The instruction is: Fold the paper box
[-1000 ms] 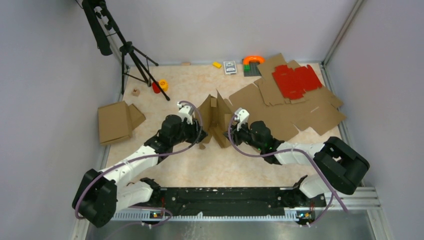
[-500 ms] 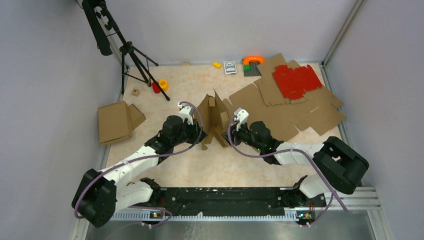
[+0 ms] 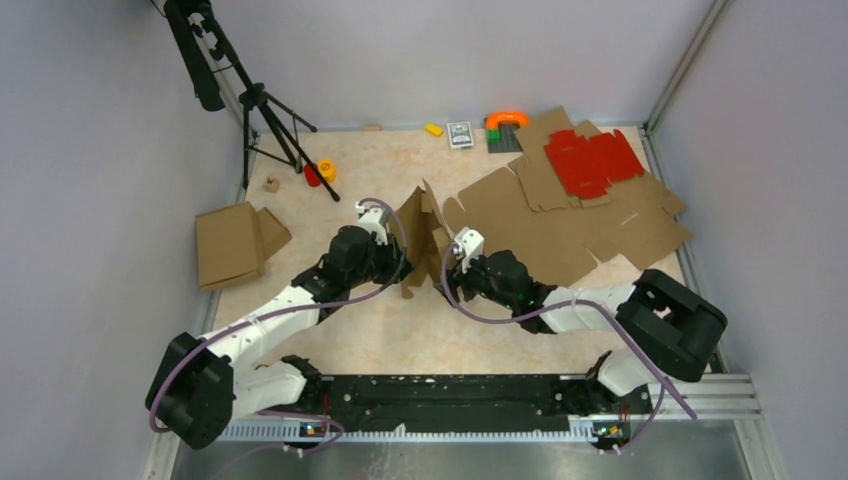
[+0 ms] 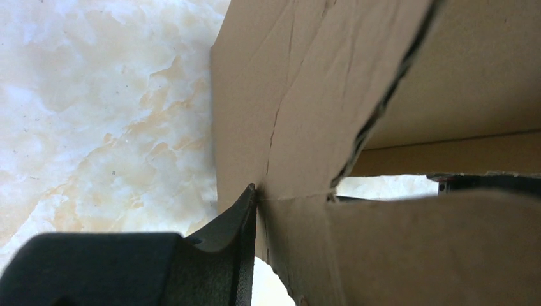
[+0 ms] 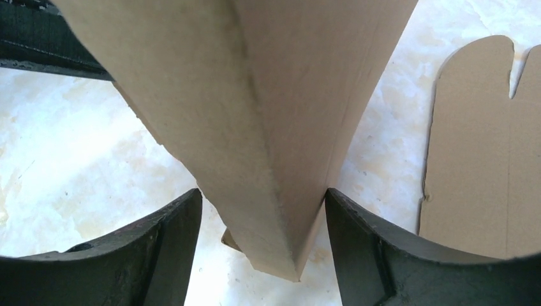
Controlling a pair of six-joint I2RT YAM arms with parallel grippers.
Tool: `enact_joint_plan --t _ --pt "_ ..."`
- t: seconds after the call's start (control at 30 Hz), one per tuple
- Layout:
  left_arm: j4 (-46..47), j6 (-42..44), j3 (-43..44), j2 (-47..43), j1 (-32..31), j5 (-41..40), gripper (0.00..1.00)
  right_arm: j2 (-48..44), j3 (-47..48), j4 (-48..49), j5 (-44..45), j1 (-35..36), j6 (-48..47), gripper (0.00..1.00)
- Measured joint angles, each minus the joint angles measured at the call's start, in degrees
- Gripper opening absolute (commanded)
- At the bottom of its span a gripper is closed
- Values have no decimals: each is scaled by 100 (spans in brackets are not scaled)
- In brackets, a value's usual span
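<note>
The paper box (image 3: 421, 238), a brown die-cut cardboard piece, stands partly folded upright in the middle of the table, between my two grippers. My left gripper (image 3: 399, 264) holds its left side. In the left wrist view one black finger (image 4: 237, 237) lies flat against a creased panel (image 4: 300, 102), and the other finger is hidden behind the cardboard. My right gripper (image 3: 446, 268) is at the box's right side. In the right wrist view this gripper (image 5: 261, 194) is open, and a folded corner of the box (image 5: 281, 159) hangs between its spread fingers (image 5: 172, 236).
Flat brown cardboard sheets (image 3: 600, 225) and a red die-cut sheet (image 3: 592, 160) lie at the back right. A folded brown box (image 3: 232, 243) sits at the left edge. A black tripod (image 3: 262, 105) stands back left. Small items (image 3: 460, 134) line the far edge.
My right gripper has opened and shifted left, closer to the standing cardboard. The box's panels have drawn together and lean slightly left. The left gripper closed on the panel.
</note>
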Motion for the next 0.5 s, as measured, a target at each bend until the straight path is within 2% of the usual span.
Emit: enact_joint_plan --t 0.13,0.23,0.33,0.5 --pt "-66 -83 35 13 0 -83 25 127 146 -107 356 164 -33 66" --pt "-127 -114 76 15 2 -129 25 219 227 -116 531 184 -28 70" --pt "-280 -138 186 39 0 -129 25 258 264 -140 726 251 0 71" --pt "-374 -168 229 50 -2 -129 24 142 107 -26 885 323 188 68"
